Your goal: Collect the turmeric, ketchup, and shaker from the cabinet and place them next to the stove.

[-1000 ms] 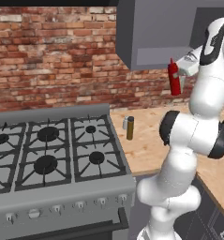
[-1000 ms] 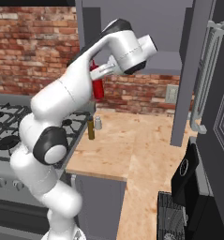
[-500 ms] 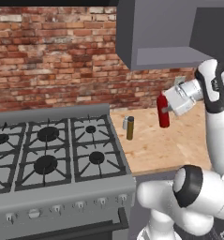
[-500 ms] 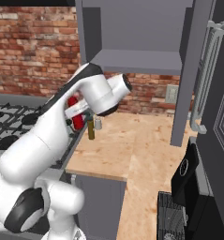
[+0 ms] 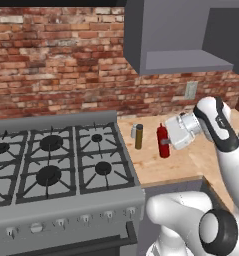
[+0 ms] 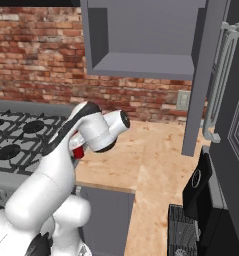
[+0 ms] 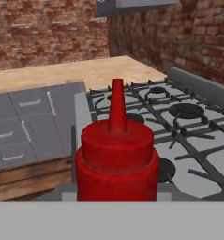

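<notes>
The gripper (image 5: 167, 142) is clamping the ketchup (image 5: 163, 141) upright at the counter (image 5: 156, 170), just right of the turmeric (image 5: 138, 137) and the shaker (image 5: 133, 131) beside the stove (image 5: 61, 165); a fingertip is showing against the side of the bottle. In the right base view the arm is covering all but a red sliver. Since the earlier frame, the arm is bringing the bottle lower, away from the cabinet (image 5: 176, 40).

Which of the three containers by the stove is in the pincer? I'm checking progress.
The ketchup, red with a pointed nozzle, is gripped; the brown turmeric and pale shaker stand free.
</notes>
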You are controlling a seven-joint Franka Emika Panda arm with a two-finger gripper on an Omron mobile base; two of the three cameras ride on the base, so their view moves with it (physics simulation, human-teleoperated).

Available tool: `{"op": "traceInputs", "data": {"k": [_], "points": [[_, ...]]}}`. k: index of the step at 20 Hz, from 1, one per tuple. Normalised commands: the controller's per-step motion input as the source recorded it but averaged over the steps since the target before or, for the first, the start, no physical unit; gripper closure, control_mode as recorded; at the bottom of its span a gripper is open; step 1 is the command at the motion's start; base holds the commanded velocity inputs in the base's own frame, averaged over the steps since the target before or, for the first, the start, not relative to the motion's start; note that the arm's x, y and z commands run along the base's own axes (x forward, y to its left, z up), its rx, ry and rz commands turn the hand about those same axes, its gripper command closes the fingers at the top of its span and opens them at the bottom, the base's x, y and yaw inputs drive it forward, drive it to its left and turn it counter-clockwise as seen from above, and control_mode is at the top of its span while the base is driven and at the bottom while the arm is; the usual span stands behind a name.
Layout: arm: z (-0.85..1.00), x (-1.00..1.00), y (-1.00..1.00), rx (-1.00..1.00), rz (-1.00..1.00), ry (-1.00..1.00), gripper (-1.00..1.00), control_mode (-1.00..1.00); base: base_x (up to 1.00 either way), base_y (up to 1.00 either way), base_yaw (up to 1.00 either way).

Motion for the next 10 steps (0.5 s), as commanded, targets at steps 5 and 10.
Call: {"op": "traceInputs", "data": {"k": [5,10], "points": [[-0.77,0.13,0.0,0.04,0.06,0.0,1.0,-1.0,0.0,0.0,0.0],[-0.47,0.41,0.0,0.1,0.05,-0.02,1.0,-1.0,0.0,0.0,0.0]]}}
